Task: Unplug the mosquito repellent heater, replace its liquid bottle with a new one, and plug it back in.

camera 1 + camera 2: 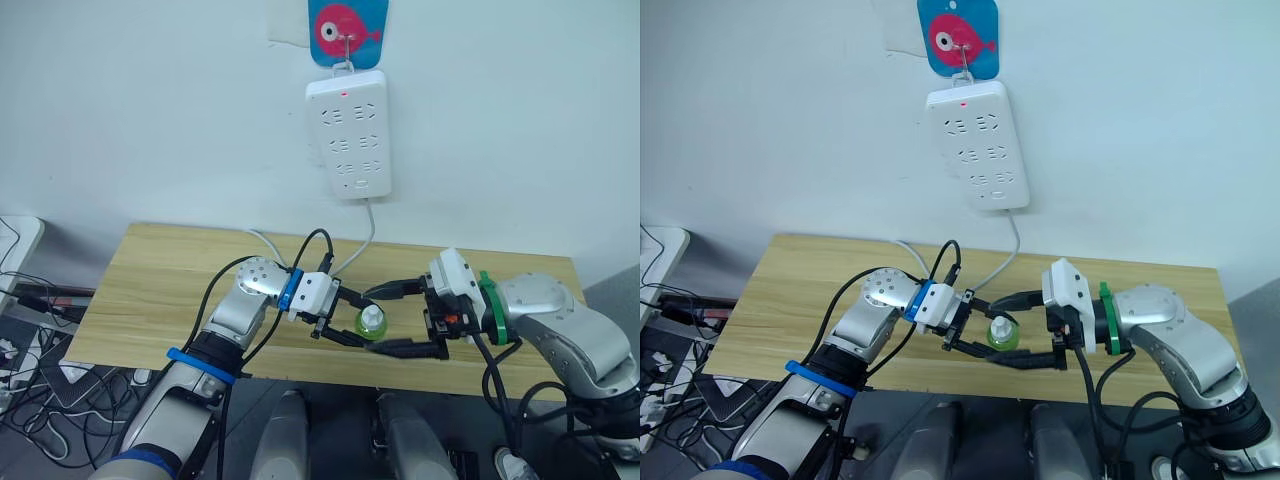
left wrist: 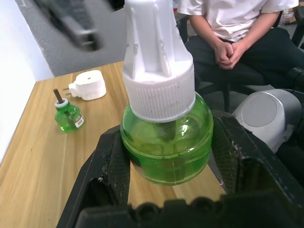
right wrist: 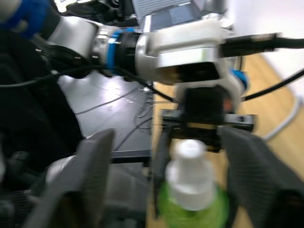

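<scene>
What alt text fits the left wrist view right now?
A green bottle with a white cap sits clamped in the black jaws of the left gripper. Behind it on the wooden table stand a small green bottle with a bare wick and a white plug-in heater.

A light wooden table (image 1: 150,290) set against a white wall. Two items are seen resting on its surface in the left wrist view: the mosquito repellent heater (image 2: 88,85), lying unplugged, and its liquid bottle (image 2: 68,114), standing upright with bare wick, just beside the heater. Both are located well beyond the left gripper's fingertips.
</scene>
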